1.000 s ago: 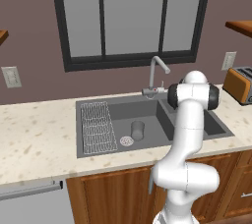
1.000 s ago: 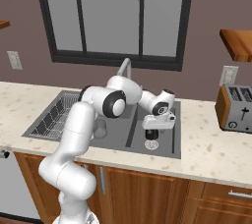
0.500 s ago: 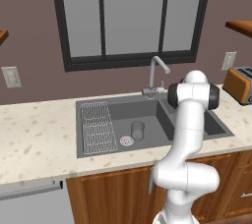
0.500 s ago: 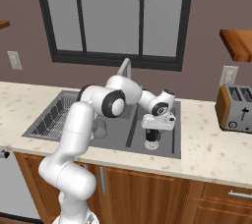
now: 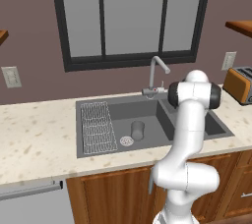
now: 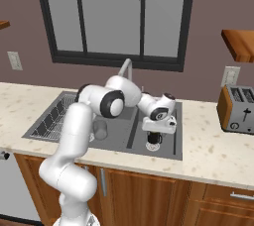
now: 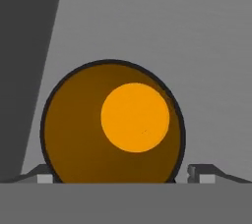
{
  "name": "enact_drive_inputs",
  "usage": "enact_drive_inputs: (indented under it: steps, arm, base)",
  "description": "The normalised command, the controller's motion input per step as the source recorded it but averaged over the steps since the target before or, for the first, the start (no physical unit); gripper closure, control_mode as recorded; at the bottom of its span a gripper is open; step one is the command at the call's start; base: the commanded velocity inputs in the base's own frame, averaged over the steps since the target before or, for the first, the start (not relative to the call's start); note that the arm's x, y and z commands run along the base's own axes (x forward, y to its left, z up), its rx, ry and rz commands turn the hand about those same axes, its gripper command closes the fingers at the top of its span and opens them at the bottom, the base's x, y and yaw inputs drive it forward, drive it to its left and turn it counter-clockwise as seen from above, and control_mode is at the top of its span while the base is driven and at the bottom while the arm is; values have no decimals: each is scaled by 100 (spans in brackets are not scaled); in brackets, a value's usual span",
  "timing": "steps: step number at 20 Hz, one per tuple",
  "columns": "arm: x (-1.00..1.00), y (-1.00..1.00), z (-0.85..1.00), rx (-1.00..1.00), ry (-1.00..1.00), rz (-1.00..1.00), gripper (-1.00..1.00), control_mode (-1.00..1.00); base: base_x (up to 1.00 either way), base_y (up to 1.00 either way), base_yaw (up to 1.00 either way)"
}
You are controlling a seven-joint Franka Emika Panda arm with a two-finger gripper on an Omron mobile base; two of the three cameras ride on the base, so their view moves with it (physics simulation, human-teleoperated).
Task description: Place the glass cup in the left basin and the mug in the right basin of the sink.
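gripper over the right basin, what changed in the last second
The gripper has finished opening: in the hand view its fingertips stand wide, one on each side of the black mug with orange inside, letting it go in the smaller right basin. The arm hardly moved. The translucent grey glass cup stayed in the wider left basin.
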Motion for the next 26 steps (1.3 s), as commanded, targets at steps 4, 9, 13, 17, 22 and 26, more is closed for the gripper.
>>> enact_drive_inputs:
  steps: [4, 9, 13, 17, 22, 26]
  arm:
    - [0, 0, 9, -12, -25, -7, -100, -100]
    - [-2, -2, 23, -16, -23, -7, -100, -100]
    - [-19, -1, 24, -13, -6, -13, -100, -100]
    - [-23, 0, 28, -7, 3, -19, -100, -100]
    - [-17, 0, 39, 0, 10, -17, -100, -100]
    - [-9, 0, 51, 0, 2, -12, -100, -100]
  base:
    - [0, 0, 0]
    - [0, 0, 0]
    - [0, 0, 0]
    - [0, 0, 0]
    - [0, 0, 0]
    - [0, 0, 0]
